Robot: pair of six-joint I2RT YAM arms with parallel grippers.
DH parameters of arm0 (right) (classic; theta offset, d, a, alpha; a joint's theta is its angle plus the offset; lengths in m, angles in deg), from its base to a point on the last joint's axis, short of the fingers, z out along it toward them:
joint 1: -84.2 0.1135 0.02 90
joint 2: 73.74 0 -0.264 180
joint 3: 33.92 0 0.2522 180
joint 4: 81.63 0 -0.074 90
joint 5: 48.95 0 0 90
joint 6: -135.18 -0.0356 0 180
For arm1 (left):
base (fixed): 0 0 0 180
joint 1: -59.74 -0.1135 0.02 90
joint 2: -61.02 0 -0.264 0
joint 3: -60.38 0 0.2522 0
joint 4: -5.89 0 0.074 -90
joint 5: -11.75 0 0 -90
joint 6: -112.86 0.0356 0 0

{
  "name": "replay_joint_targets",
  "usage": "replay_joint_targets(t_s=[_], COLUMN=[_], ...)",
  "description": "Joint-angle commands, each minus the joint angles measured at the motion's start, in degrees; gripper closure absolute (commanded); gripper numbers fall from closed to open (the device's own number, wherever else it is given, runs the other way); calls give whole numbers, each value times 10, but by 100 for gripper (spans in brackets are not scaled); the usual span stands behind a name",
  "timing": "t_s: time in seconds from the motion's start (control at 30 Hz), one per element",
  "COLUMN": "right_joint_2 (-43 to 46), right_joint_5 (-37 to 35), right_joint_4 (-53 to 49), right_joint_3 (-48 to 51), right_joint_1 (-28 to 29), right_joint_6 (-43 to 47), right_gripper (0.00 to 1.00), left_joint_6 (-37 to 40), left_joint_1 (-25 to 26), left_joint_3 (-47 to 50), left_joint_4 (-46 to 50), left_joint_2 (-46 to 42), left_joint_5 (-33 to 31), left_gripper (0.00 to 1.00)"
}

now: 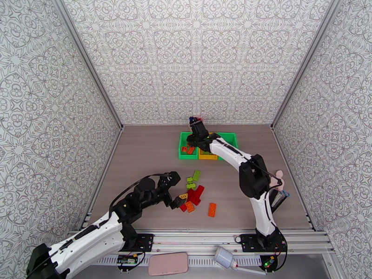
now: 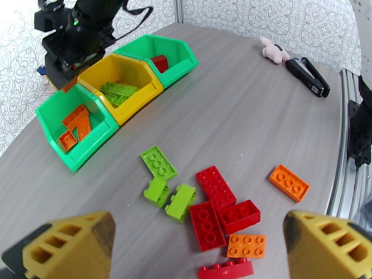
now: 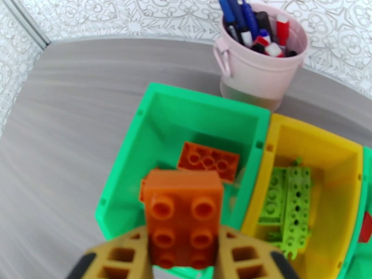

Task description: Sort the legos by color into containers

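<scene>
Three containers stand in a row at the back: a left green bin (image 2: 88, 145) with orange legos (image 2: 76, 126), a yellow bin (image 2: 135, 105) with light green ones, and a right green bin (image 2: 181, 61) with a red one. My right gripper (image 3: 182, 256) is shut on an orange brick (image 3: 182, 215) just above the left green bin (image 3: 125, 149). Loose legos lie mid-table: light green (image 2: 159, 162), red (image 2: 215, 186) and orange (image 2: 288, 182). My left gripper (image 2: 197, 249) hangs open just short of this pile (image 1: 194, 191), with nothing between its fingers.
A pink pen cup (image 3: 260, 61) stands right behind the bins. A small pink toy (image 2: 275, 48) and a black stapler (image 2: 309, 76) lie near the table's right edge, beside the metal rail. Patterned walls close in the back and sides.
</scene>
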Motion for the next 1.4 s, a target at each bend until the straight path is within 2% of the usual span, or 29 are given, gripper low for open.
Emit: replay_joint_targets(t_s=[0.0, 0.23, 0.4, 0.5, 0.67, 0.8, 0.97, 1.2, 1.37], right_joint_2=[-38, -84, -54, -16, 75, 166, 297, 450, 511], right_joint_5=[12, 21, 38, 45, 52, 63, 40, -37, -46], right_joint_4=[-24, -47, -37, -19, 24, 63, 66, -46, -128], right_joint_3=[-47, -99, -77, -37, 78, 203, 371, 533, 595], right_joint_1=[-3, -4, -4, -4, -4, -4, 1, 52, 109], right_joint_6=[9, 12, 17, 21, 18, 9, -32, -129, -214], right_gripper=[81, 77, 63, 50, 35, 27, 21, 17, 16], left_joint_6=[-11, -12, -14, -12, -11, -8, 5, 27, 42], left_joint_1=[-5, -8, -10, -10, -13, -14, -16, -20, -19], left_joint_3=[10, 10, 9, 7, 5, 0, -13, -19, -22], left_joint_4=[-10, -11, -10, -9, -4, 5, 28, 37, 38], left_joint_2=[-5, -5, -6, -7, -11, -14, -17, -11, 5], left_joint_5=[-10, -7, -5, -3, 8, 18, 36, 87, 112], left_gripper=[0, 0, 0, 0, 0, 0, 0, 0, 0])
